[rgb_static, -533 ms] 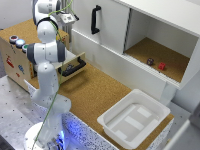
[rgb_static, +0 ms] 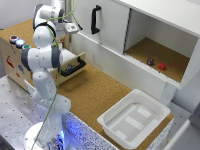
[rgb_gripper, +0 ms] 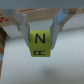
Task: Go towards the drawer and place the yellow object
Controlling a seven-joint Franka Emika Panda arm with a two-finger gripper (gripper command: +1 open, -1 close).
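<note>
Tool clamped on the yellow object, a small block with letters. Looks light and hard, likely smooth. Best held by two flat sides, as now.

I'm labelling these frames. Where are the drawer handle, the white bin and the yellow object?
Drawer handle (rgb_static: 73, 67): exterior view, middle of the black bar.
White bin (rgb_static: 111, 122): exterior view, near rim.
Yellow object (rgb_gripper: 40, 43): wrist view, lettered face, between the gripper (rgb_gripper: 39, 29) fingers.

A white jointed robot arm rises and bends over. Its gripper hangs downward, fingers clamped inward.
</note>
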